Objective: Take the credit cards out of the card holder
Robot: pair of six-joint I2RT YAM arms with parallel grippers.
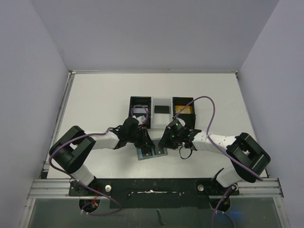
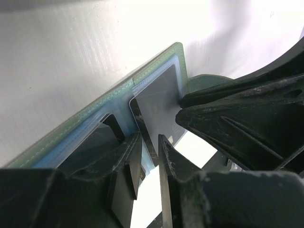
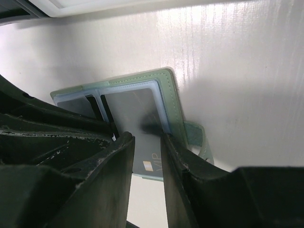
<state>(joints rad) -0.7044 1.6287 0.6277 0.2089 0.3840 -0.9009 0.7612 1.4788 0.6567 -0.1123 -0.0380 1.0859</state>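
Observation:
The card holder point(image 1: 145, 155) lies open and flat on the table between both grippers; its teal-green border point(image 2: 95, 111) point(image 3: 172, 95) frames pale blue pockets. A grey credit card marked VIP point(image 3: 135, 111) point(image 2: 159, 95) sits partly in the right pocket. My left gripper point(image 1: 144, 141) point(image 2: 148, 145) is narrowly open, with its tips down at that card's near edge. My right gripper point(image 1: 167, 142) point(image 3: 147, 140) is also narrowly open, and its tips rest on the card and the pocket rim. A black card point(image 1: 162, 109) and a gold-orange card point(image 1: 183, 111) lie in the containers behind.
Three containers stand in a row behind the holder: a black box point(image 1: 138, 102), a white tray point(image 1: 161, 118) and a second black box point(image 1: 184, 100). The holder's side tab point(image 3: 199, 137) sticks out to the right. The two grippers stand close together.

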